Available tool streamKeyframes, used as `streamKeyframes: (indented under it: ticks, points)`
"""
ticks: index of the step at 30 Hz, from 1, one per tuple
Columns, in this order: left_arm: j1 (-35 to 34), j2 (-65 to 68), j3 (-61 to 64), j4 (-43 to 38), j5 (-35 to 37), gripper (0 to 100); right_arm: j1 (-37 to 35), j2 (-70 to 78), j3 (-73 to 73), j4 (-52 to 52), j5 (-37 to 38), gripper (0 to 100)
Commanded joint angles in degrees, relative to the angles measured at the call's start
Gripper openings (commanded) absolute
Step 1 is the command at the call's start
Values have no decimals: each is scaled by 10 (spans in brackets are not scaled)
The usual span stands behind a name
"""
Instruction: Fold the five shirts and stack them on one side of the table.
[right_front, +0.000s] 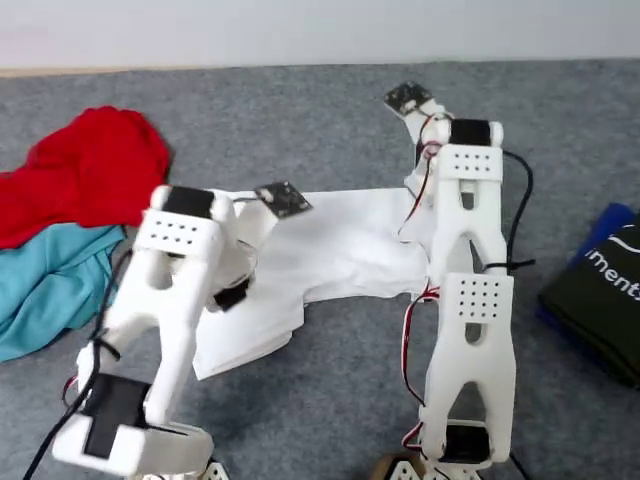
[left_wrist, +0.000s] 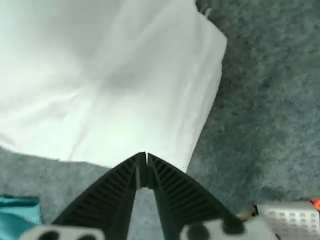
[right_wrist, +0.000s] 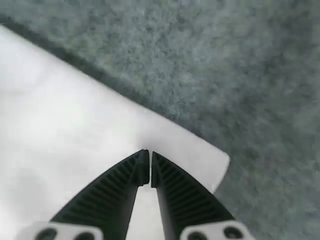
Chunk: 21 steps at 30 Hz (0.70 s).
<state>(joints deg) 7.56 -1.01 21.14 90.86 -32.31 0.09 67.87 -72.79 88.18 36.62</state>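
A white shirt (right_front: 330, 250) lies spread across the middle of the grey table, between the two arms. My left gripper (left_wrist: 146, 157) is shut with its tips right on the shirt's hem (left_wrist: 100, 100), close to one corner. My right gripper (right_wrist: 149, 154) is shut on the white cloth (right_wrist: 60, 130) just inside another corner, where the edge casts a shadow on the carpet. In the high view the left arm (right_front: 180, 240) stands over the shirt's left part and the right arm (right_front: 468, 200) over its right edge.
A crumpled red shirt (right_front: 90, 170) lies on a teal shirt (right_front: 50, 280) at the table's left side. A dark folded shirt (right_front: 600, 300) rests on a blue one (right_front: 615, 215) at the right edge. Grey carpet (right_front: 330, 400) shows in front of the white shirt.
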Motion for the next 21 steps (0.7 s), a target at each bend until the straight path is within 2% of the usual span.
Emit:
streamKeyframes:
  ticks: [1, 6, 10, 15, 21]
  points:
    - [5, 55, 26, -52, 6, 7, 13, 18, -27, -51, -2, 17]
    - [-24, 157, 29, -55, 4, 7, 38, 34, -28, -81, -1, 17]
    - [-63, 173, 29, -33, -20, 7, 51, 29, -29, -80, -1, 17]
    - [-62, 112, 28, 6, -40, 7, 48, 31, -71, -52, -1, 17]
    - [4, -11, 28, 52, -39, 7, 19, 29, -122, -9, -1, 17]
